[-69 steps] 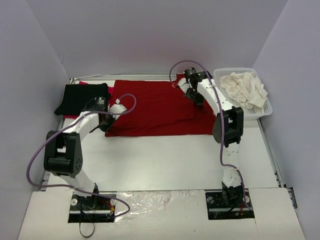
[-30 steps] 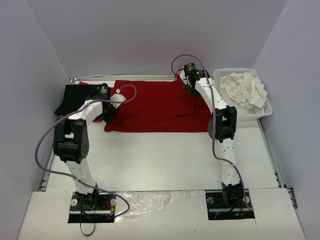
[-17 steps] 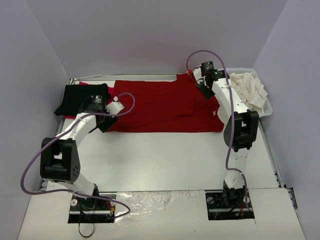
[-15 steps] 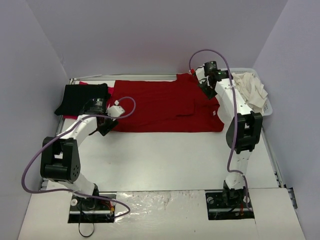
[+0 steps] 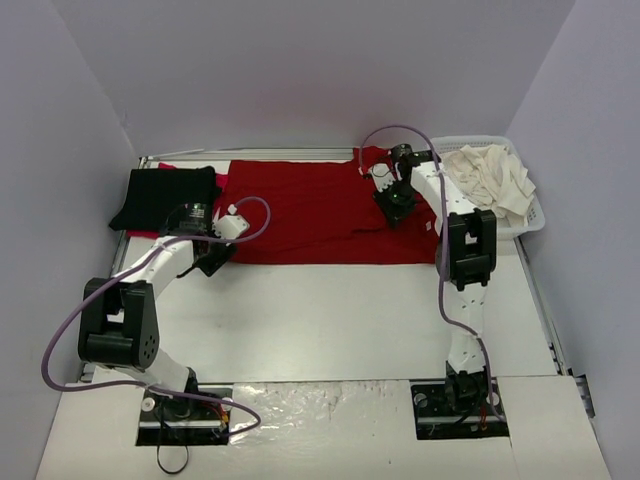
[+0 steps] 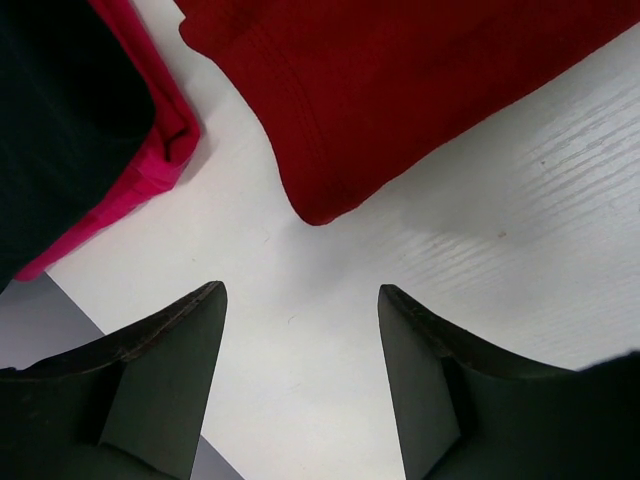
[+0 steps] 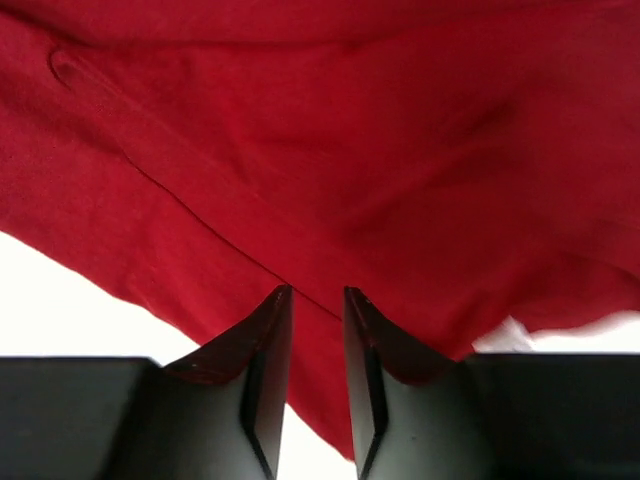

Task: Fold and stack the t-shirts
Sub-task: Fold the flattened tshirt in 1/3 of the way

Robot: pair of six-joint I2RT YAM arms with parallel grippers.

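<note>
A dark red t-shirt (image 5: 310,210) lies spread flat across the back of the table. Its left near corner (image 6: 330,195) shows just ahead of my left gripper (image 6: 300,288), which stands open over bare table with nothing between its fingers. In the top view the left gripper (image 5: 212,258) is just off that corner. My right gripper (image 5: 393,205) hangs low over the shirt's right part. Its jaws (image 7: 317,292) stand a narrow gap apart, pinching nothing, with dark red cloth (image 7: 330,130) under them. A folded black t-shirt (image 5: 165,195) rests on a bright red one (image 6: 150,160) at the back left.
A white lattice basket (image 5: 535,222) at the back right holds crumpled cream-white t-shirts (image 5: 490,178). Grey walls close in the table on three sides. The white tabletop (image 5: 330,320) stretches from the shirt to the arm bases.
The right gripper came back from the far right corner beside the basket to above the shirt's right part, its jaws closing, then parting slightly. The left gripper drew back off the shirt's left corner.
</note>
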